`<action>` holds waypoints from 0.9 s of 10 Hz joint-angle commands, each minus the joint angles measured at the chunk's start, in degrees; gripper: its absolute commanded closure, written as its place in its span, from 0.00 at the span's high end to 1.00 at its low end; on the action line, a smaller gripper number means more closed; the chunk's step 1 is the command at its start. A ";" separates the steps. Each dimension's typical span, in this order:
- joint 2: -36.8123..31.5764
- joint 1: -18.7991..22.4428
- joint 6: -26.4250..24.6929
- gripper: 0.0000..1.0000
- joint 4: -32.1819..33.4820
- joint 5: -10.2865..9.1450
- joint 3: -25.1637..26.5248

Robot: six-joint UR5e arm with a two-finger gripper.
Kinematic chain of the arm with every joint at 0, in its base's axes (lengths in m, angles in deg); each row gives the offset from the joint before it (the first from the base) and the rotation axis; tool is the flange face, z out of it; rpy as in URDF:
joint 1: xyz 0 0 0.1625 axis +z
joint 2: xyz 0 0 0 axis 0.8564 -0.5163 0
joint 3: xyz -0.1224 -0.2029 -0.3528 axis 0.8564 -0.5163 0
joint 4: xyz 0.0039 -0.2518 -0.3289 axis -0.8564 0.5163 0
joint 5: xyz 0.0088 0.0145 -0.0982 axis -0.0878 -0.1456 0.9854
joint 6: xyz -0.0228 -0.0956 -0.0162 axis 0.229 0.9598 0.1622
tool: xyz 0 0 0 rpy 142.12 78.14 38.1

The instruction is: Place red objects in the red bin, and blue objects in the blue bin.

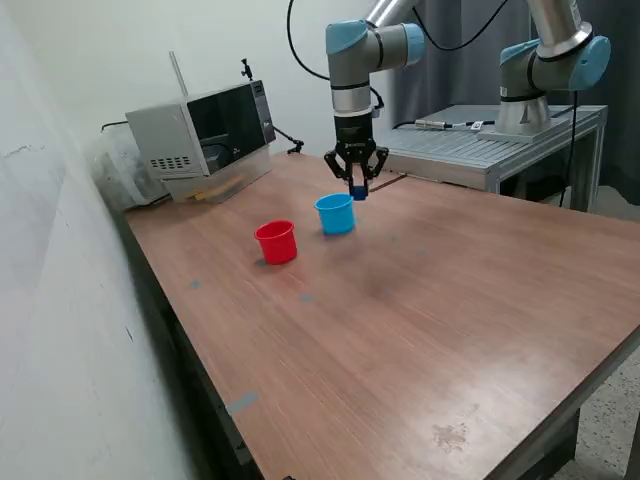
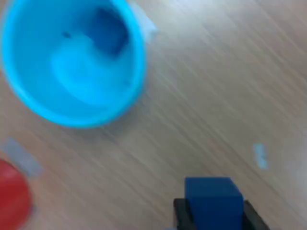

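On the wooden table (image 1: 420, 300) we see a grey microwave-like box (image 1: 203, 138) in the upper left of the exterior view, and the arm's own base on a metal bench (image 1: 480, 150) in the upper right; neither stands near the cups. We can read no writing or brand on anything. The red bin (image 1: 276, 241) and the blue bin (image 1: 335, 213) stand upright, close together but apart, left of centre in the frame, the red one nearer the lower left. In the wrist view a dark blue cube (image 2: 109, 31) lies inside the blue bin (image 2: 72, 62). The arm hangs straight down, its gripper (image 1: 357, 186) just above and beside the blue bin's rim, on the exterior view's right. Its fingers are closed onto a second blue cube (image 2: 212, 201), held off the table between the pads (image 2: 180, 215).
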 commanded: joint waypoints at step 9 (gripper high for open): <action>6.04 -9.53 0.07 0.00 -1.87 -0.43 -6.29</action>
